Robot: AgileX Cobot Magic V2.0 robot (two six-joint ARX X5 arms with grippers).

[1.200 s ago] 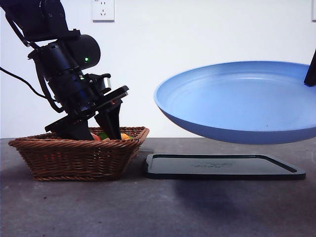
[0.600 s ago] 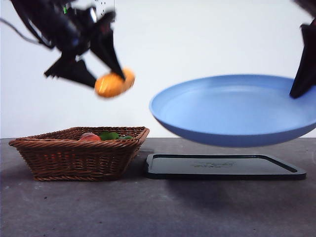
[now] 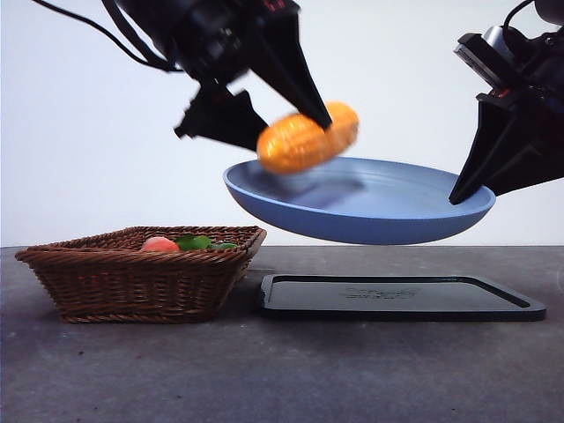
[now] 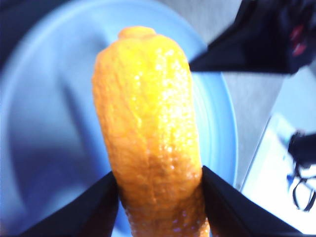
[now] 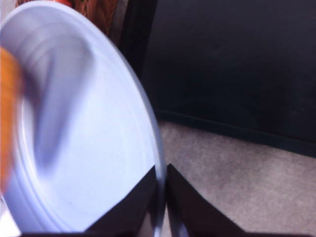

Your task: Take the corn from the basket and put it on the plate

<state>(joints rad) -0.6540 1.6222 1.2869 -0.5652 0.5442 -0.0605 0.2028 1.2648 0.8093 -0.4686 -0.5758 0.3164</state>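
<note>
My left gripper (image 3: 291,132) is shut on the orange-yellow corn (image 3: 307,139), holding it in the air just above the left half of the light-blue plate (image 3: 388,216). In the left wrist view the corn (image 4: 148,133) sits between both black jaws with the plate (image 4: 44,123) beneath it. My right gripper (image 3: 467,196) is shut on the plate's right rim and holds the plate aloft over the table. The right wrist view shows that rim (image 5: 159,182) pinched between the jaws. The brown wicker basket (image 3: 141,282) stands on the table at the left.
A flat black rectangular tray (image 3: 401,298) lies on the table under the raised plate. Inside the basket are a reddish round fruit (image 3: 159,244) and a green item (image 3: 196,241). The grey table runs forward of both.
My left gripper lifted the corn out of the basket and carried it right, over the plate. The right gripper brought the plate left and a little lower.
</note>
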